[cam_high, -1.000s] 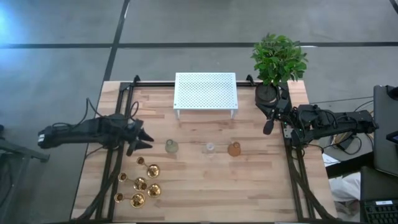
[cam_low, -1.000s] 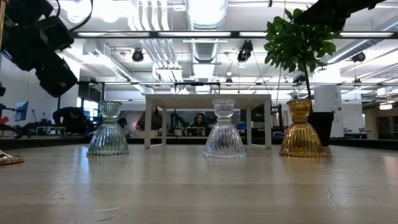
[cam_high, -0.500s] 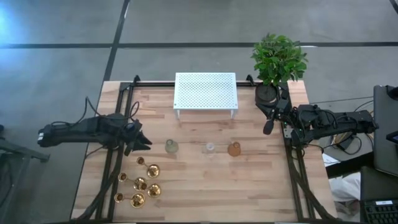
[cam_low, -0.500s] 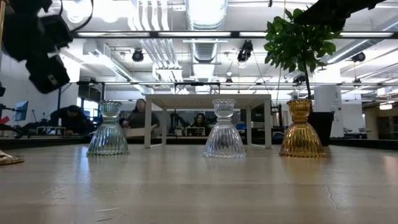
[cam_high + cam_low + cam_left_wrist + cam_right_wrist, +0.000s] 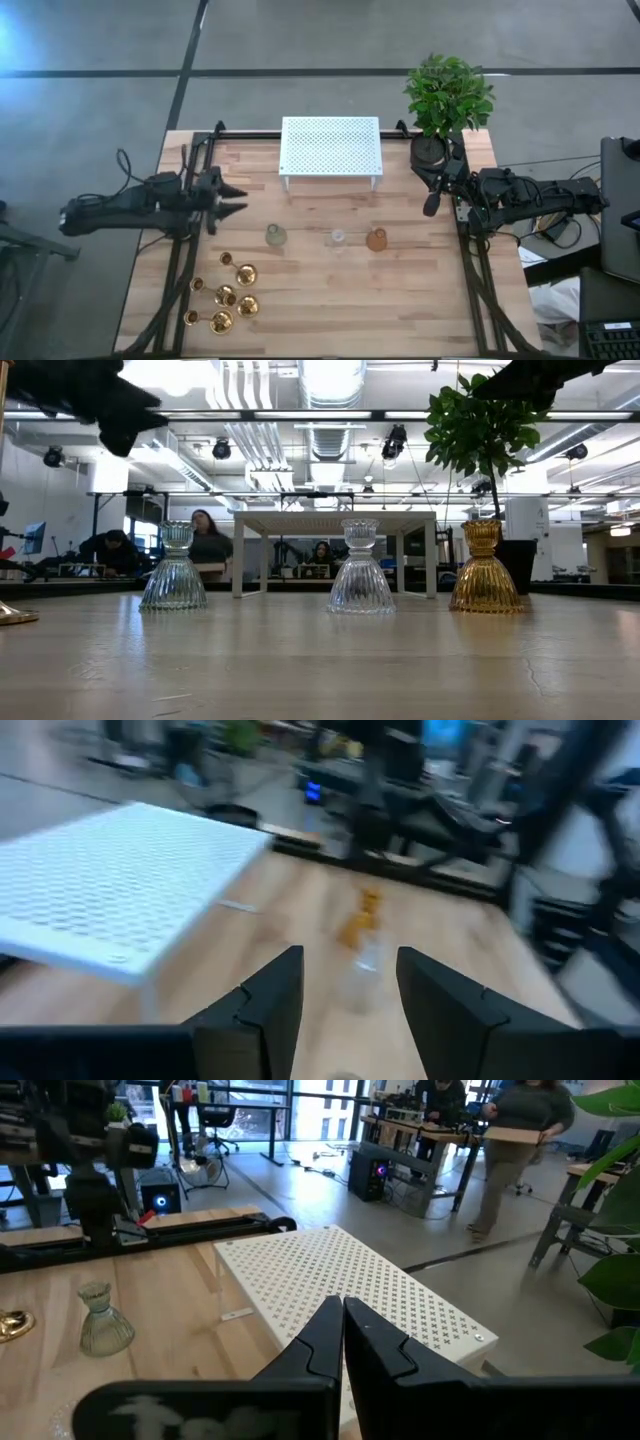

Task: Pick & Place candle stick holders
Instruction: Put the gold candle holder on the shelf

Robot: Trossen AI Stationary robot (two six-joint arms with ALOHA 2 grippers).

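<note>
Currently the left hand (image 5: 238, 199) hovers released, well apart from the candle stick holders (image 5: 225, 297) clustered on the counter (image 5: 330, 290); the right hand (image 5: 430, 205) waits clenched

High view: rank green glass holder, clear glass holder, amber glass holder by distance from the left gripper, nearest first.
From the left gripper, open, at the table's left side:
1. Green glass holder, left end of the row.
2. Clear glass holder, middle.
3. Amber glass holder, right end, toward the right arm.

Open-plan robotics lab, exposed ceiling ducts (image 5: 330, 400), desks with computers (image 5: 385, 1175), people (image 5: 205, 540) working
</note>
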